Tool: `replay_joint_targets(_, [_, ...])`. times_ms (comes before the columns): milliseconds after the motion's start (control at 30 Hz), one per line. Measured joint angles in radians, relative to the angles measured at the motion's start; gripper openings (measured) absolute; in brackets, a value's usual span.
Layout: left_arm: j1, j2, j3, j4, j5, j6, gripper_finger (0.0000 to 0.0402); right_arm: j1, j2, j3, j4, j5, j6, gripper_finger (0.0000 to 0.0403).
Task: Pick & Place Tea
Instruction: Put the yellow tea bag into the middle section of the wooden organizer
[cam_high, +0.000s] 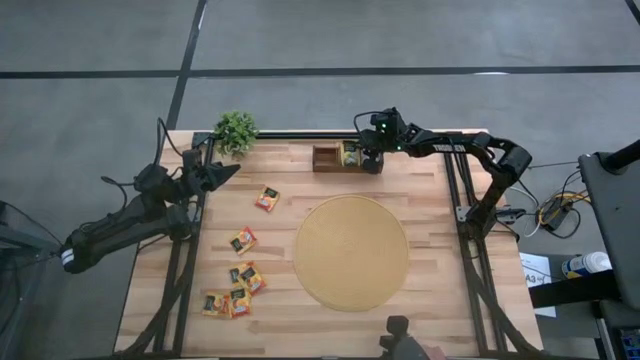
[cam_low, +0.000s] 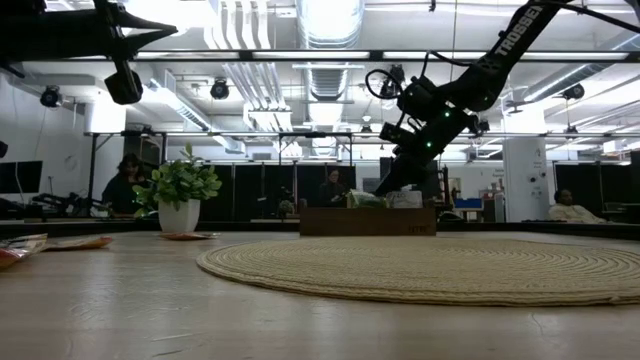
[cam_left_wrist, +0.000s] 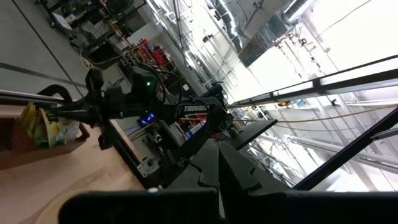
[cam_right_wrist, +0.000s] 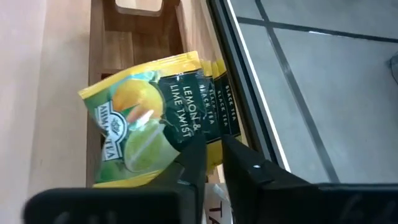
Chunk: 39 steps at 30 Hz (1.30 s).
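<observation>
High view hangs overhead, looking straight down on the whole wooden table (cam_high: 430, 215), both arms in shot. Low view sits at tabletop height, facing level across the round woven mat (cam_low: 430, 268) towards the wooden tray (cam_low: 368, 221) and the room behind. Left wrist view tilts up at ceiling beams (the right arm (cam_left_wrist: 155, 106) crosses it). Right wrist view is pressed close over the tray (cam_right_wrist: 134, 43), shared with all views.

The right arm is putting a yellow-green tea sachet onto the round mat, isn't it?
Not the mat. The right gripper is at the wooden tray by the table's far edge, its sachet among others there, as the right wrist view shows.
</observation>
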Motion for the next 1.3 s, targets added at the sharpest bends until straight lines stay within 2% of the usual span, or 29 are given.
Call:
replay_joint_targets(333, [0.0, 0.0, 0.0, 0.0, 0.001, 0.0, 0.0, 0.0, -0.02, 0.002, -0.005, 0.011, 0.035, 0.017])
replay_joint_targets(533, [0.0, 0.0, 0.0, -0.001, 0.001, 0.002, 0.0, 0.0, -0.067, 0.002, -0.008, 0.077, 0.047, 0.0213])
replay_joint_targets(867, [0.0, 0.0, 0.0, 0.0, 0.001, 0.007, 0.0, 0.02, -0.147, 0.002, -0.103, 0.077, 0.106, 0.0237])
replay_joint_targets(1133, [0.0, 0.0, 0.0, 0.001, 0.001, 0.021, 0.0, 0.123, -0.151, 0.002, -0.161, 0.074, 0.059, 0.0233])
replay_joint_targets(1300, [0.0, 0.0, 0.0, 0.003, 0.001, 0.028, 0.0, 0.169, -0.144, 0.002, -0.157, 0.146, 0.055, 0.0231])
